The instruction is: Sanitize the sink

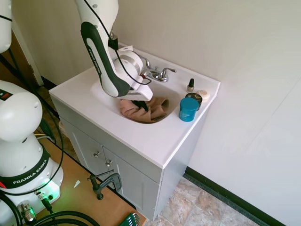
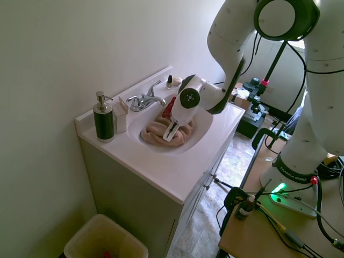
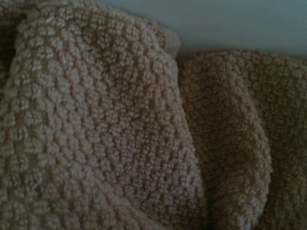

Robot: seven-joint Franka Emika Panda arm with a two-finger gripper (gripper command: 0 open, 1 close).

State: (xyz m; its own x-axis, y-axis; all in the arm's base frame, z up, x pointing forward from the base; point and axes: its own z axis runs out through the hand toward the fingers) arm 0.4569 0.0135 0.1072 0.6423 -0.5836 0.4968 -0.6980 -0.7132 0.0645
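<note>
The sink (image 1: 173,95) is a white oval basin in a white vanity top, with a chrome two-handle faucet (image 1: 158,74) at its back. A tan terry towel (image 1: 153,111) lies bunched in the basin (image 2: 203,127). My gripper (image 1: 141,105) reaches down into the bowl, its dark fingers close together and pressed into the towel (image 2: 155,133). The wrist view is filled by folds of the towel (image 3: 110,124), with a strip of white basin behind. The drain is hidden under the cloth.
A teal jar (image 1: 188,109), a dark-lidded jar (image 1: 194,97), a small bottle (image 1: 190,85) and a white disc (image 1: 203,93) crowd one end of the counter. A soap dispenser (image 2: 102,116) and white box (image 2: 120,114) stand beside the faucet (image 2: 144,100). Wall runs behind.
</note>
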